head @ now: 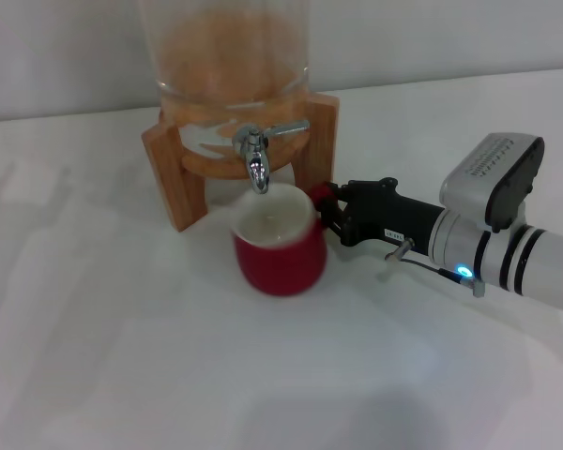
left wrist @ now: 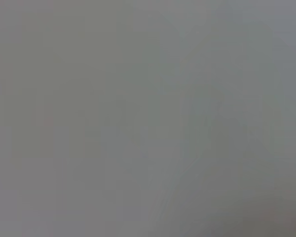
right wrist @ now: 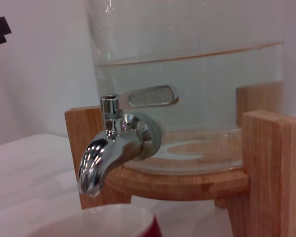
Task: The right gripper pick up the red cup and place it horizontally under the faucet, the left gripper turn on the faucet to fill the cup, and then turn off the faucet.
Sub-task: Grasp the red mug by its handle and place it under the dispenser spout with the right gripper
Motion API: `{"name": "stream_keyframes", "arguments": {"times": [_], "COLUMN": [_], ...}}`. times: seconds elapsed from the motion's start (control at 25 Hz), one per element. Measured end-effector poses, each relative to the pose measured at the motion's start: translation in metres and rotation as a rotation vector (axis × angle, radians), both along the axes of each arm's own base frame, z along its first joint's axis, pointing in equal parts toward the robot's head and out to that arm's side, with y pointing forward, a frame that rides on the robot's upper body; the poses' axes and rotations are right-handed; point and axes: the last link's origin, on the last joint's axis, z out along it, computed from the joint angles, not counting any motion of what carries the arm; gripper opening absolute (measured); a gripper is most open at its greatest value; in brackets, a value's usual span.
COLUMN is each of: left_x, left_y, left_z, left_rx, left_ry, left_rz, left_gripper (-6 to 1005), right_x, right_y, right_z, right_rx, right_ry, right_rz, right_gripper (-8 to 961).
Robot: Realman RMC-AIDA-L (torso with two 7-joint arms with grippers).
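Under the small chrome faucet [head: 255, 161] of the glass dispenser [head: 230, 56] on its wooden stand [head: 174, 178], the squat red cup [head: 279, 246] with a white inside stands upright on the white table [head: 122, 356]. Just to its right, the black right gripper [head: 327, 214] is clamped on the cup's handle.

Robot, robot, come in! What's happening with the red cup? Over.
Right hand shut on the red cup at its handle. Cup upright under the faucet spout, no water running. Only the tip of the left hand in view. Nothing blocking the lever.
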Motion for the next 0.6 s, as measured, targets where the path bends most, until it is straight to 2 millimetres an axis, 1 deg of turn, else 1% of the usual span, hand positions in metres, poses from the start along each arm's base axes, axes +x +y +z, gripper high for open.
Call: {"name": "stream_keyframes", "arguments": {"times": [0.2, 0.4, 0.6], "left_x": [0.0, -0.0003, -0.0006], "left_y": [0.0001, 0.0, -0.0002], "left_z": [-0.0003, -0.0006, -0.0008], "left_rx": [-0.001, -0.002, -0.003], "left_ry": [0.0, 0.0, -0.001], "left_rz": [0.0, 0.002, 0.003], "left_gripper": [829, 829, 829], "right_x": [0.0001, -0.0005, -0.0015], "right_y": [-0.0008, -0.0004, 0.0004], "right_z": [0.0001, 0.0001, 0.0003], "right_rx": [0.0, -0.001, 0.001], "right_ry": [0.003, 0.005, 0.007], "right_rz": [0.002, 0.002, 0.003], "right_gripper": [163, 258, 259]}}
